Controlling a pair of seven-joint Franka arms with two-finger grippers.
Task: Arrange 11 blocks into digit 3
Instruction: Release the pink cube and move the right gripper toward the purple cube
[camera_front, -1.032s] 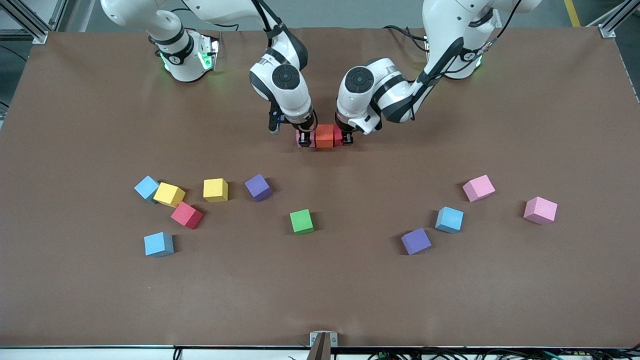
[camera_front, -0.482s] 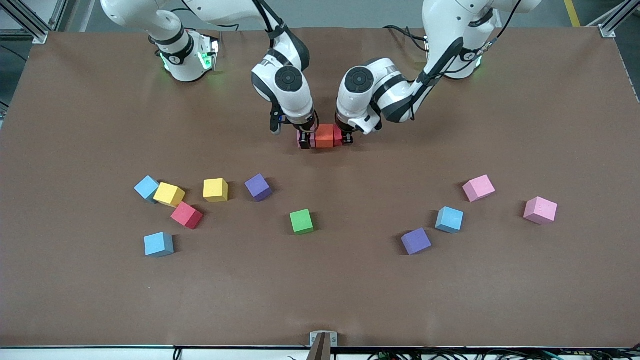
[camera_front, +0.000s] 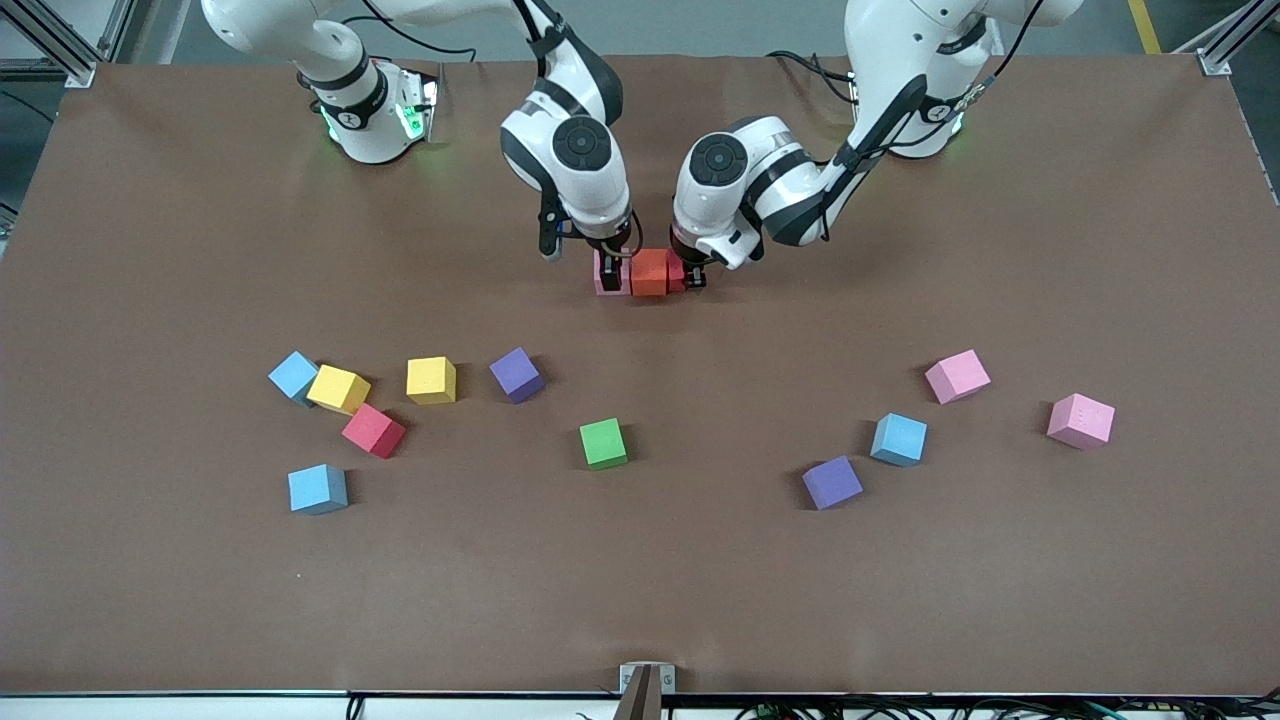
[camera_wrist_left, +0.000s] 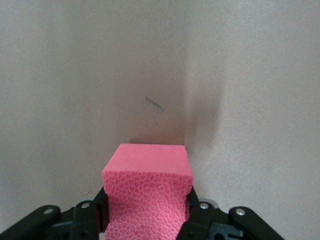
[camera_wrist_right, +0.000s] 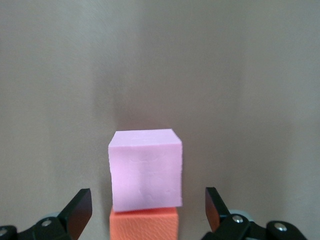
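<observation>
Looking from the front we see a pink block (camera_front: 606, 277), orange block (camera_front: 650, 273) and red block (camera_front: 676, 274) touching in a row on the table (camera_front: 640, 600); left wrist: left gripper (camera_wrist_left: 147, 215) squeezes the pebbly red foam cube (camera_wrist_left: 147, 197); right wrist: right gripper (camera_wrist_right: 146, 210) spread wide around the smooth pink cube (camera_wrist_right: 145, 169).

You will find no text, label, brand, number or sign that can be read anywhere here. The blocks' faces are plain colour. The markings on the arm bases are too small to make out.
</observation>
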